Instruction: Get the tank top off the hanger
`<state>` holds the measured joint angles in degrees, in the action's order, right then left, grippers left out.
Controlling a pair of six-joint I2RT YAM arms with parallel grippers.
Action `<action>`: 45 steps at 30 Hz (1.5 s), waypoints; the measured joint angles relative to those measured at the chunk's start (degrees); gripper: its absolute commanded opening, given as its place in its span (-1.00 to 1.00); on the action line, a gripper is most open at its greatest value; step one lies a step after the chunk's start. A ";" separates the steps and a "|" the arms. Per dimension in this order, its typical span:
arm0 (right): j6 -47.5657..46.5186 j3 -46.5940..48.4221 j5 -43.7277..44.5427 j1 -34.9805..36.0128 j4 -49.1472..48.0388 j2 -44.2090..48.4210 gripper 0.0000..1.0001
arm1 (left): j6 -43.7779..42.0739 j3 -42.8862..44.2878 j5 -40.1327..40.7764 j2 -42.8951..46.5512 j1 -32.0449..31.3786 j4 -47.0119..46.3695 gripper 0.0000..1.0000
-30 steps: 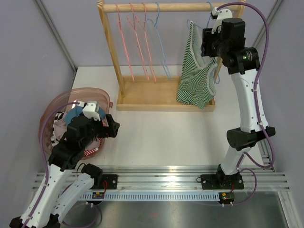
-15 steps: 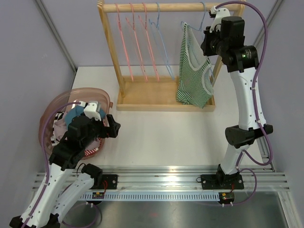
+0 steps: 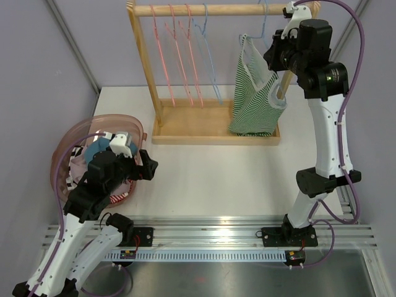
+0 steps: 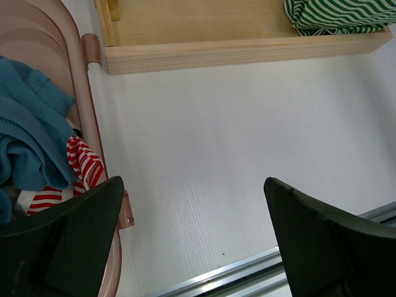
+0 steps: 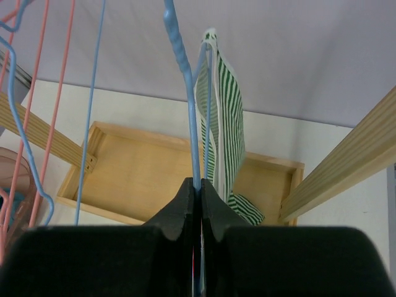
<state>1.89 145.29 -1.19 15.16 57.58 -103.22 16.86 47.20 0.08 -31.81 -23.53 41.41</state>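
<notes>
Left claw (image 4: 193,204): stood wide open and held nothing, at the lower left of the overhead view, over the worktop just beside the basket.
Basket (image 3: 127,120): pink and see-through, at the middle left; clothes (image 4: 34,145) lay in it, one blue, one red-and-white striped.
Worktop (image 3: 210,176): white, across the middle of the overhead view.
Rack (image 3: 204,9): wooden, at the upper centre, with its tray base resting on the worktop.
Tank top (image 3: 250,102): green-and-white striped, it hung at the right end of the rack, with its hem bunched in the right corner of the tray.
Hanger (image 5: 187,99): thin blue wire; one strap of the tank top was looped over it.
Right claw (image 5: 193,185): shut tight on the hanger's wire at the upper right of the overhead view. The tank top hung just past the fingertips, slightly right of them in the wrist view, and down-left of the claw from overhead.
Other hangers (image 3: 179,55): pink and blue wire, on the rail left of the tank top.
</notes>
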 measured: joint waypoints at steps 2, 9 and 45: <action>0.61 0.00 -0.02 0.00 -0.59 1.09 -1.00 | -0.02 0.00 -0.26 0.33 0.00 -0.07 0.98; 0.98 0.00 -1.07 0.00 -2.93 4.33 -1.00 | -0.09 0.00 -0.74 0.72 0.00 -0.74 0.98; 12.41 -42.47 -27.12 0.00 -2.67 50.21 -1.00 | 0.31 30.80 -8.81 -13.03 -8.39 -9.07 0.98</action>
<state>14.31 102.83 -28.32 15.16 54.92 -53.01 17.17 78.00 -8.73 -44.84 -31.92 32.34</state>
